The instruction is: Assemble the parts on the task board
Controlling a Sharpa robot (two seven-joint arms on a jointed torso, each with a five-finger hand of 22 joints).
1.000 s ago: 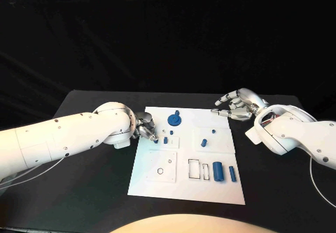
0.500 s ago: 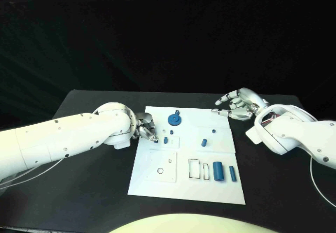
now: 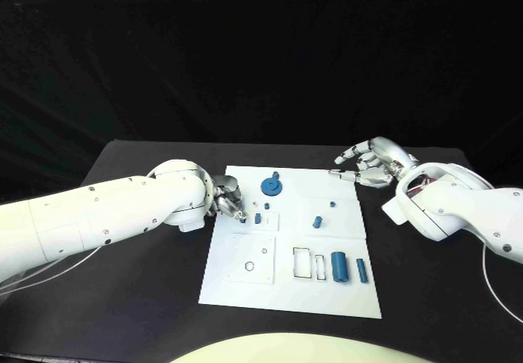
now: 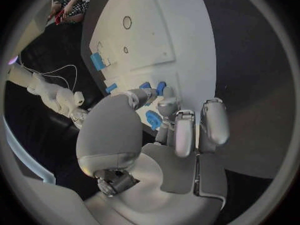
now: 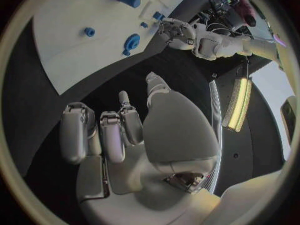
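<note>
The white task board (image 3: 292, 291) lies mid-table. My left hand (image 3: 229, 201) hangs over its left edge with fingers curled, and its fingertips hover above a small blue part (image 3: 241, 220) close to a blue peg (image 3: 257, 219). From the left wrist, the left hand (image 4: 169, 135) has blue pieces (image 4: 161, 87) just past its fingertips. A blue gear-like part (image 3: 271, 184) sits at the far side. My right hand (image 3: 370, 166) hovers by the board's far right corner, fingers apart and holding nothing. The right wrist view shows the right hand (image 5: 125, 135), the gear-like part (image 5: 132, 41) and the board (image 5: 69, 45).
Two blue cylinders (image 3: 339, 265) lie near the board's right edge beside outlined slots (image 3: 302, 262). A raised square plate with a round hole (image 3: 249, 266) sits at the near left. Another blue piece (image 3: 317, 222) stands mid-board. Black tabletop (image 3: 142, 287) surrounds the board.
</note>
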